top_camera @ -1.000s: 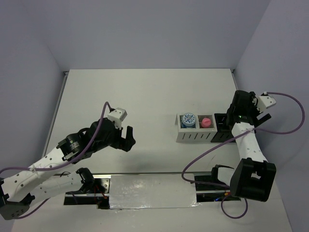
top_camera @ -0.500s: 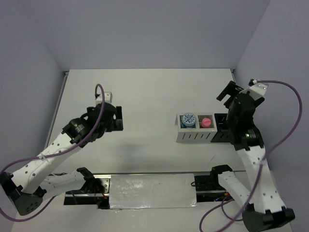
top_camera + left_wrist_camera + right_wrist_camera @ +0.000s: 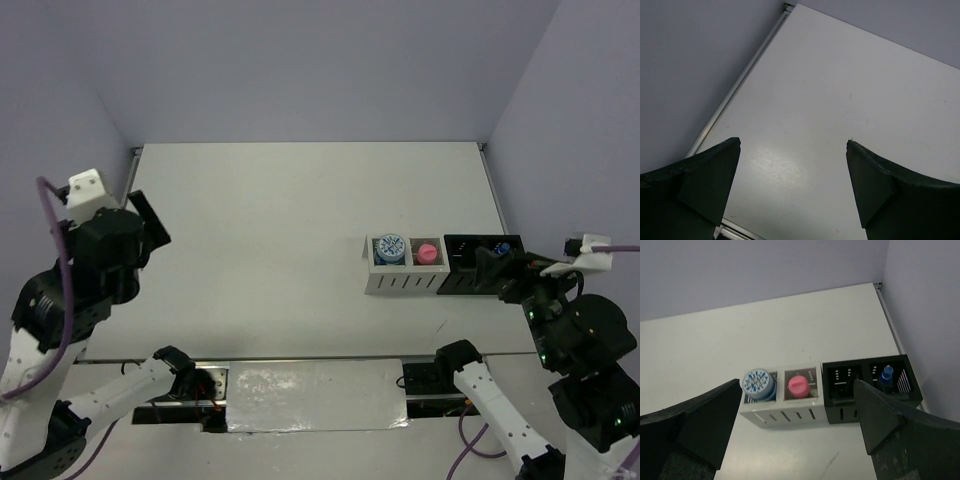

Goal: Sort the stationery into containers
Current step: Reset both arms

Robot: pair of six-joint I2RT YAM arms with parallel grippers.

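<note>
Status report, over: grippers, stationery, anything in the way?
Left gripper open, right gripper open, both empty. Tin, pink tube in organizer; bottle in black box. Nothing in the way.

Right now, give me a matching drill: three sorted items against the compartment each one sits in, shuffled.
Items:
1. round grey-blue dotted-lid tin
2. pink tube
3. tiny clear blue-capped bottle

Places:
A. black box, right compartment
B. white slatted organizer, left compartment
C. white slatted organizer, right compartment

Pairs: 1-B, 2-C, 3-A

Likely a robotics lab: bare white table [image 3: 300, 220] inside plain lilac walls [image 3: 300, 70], cabled arms [image 3: 90, 260] alongside.
</note>
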